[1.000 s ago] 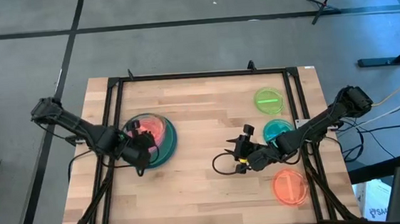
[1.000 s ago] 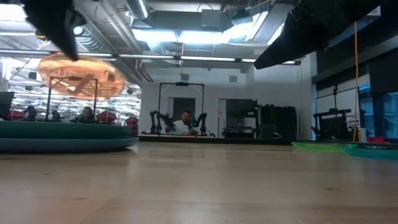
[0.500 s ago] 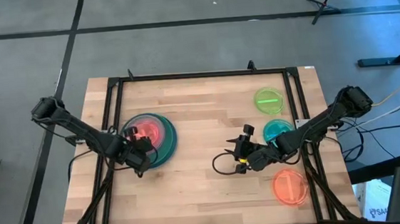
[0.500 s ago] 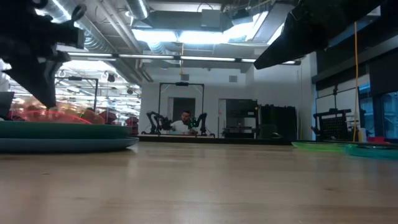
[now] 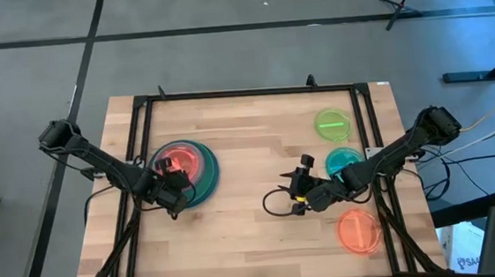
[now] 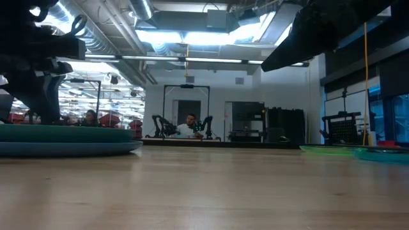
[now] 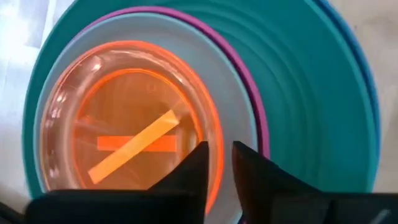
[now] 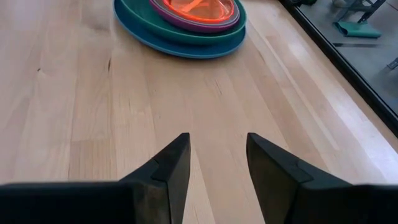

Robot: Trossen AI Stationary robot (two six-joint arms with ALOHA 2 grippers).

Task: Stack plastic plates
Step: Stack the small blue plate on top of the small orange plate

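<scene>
A stack of plates (image 5: 199, 179) sits at the table's left: large blue at the bottom, then teal, magenta and a pale one, with a small translucent orange plate (image 7: 124, 118) on top. My left gripper (image 5: 170, 183) is low at the stack's near side, opening to let go of that orange plate. My right gripper (image 8: 217, 155) is open and hovers over bare wood right of centre (image 5: 298, 190), pointing toward the stack (image 8: 186, 25). A lime plate (image 5: 332, 124), a teal plate (image 5: 345, 161) and another orange plate (image 5: 358, 230) lie flat on the table's right side. My left gripper straddles the small orange plate's rim (image 7: 216, 146) on the plate's near side, one finger inside the rim and one outside. The fingers come from above, slanting from the near-left. The plate lies flat on the pale plate (image 7: 236, 106) at the top of the stack.
A black frame rail (image 5: 253, 93) runs around the tabletop. A black cable (image 5: 275, 203) loops beside my right gripper. Bare wood lies between the stack and the right-side plates. In the low view a person (image 6: 192, 124) sits in the room far behind the table.
My left gripper has moved down, bringing the orange plate from a tilted hold in the air above the stack to lying flat on top of it, a little farther toward the table's left. My right arm has kept still.
</scene>
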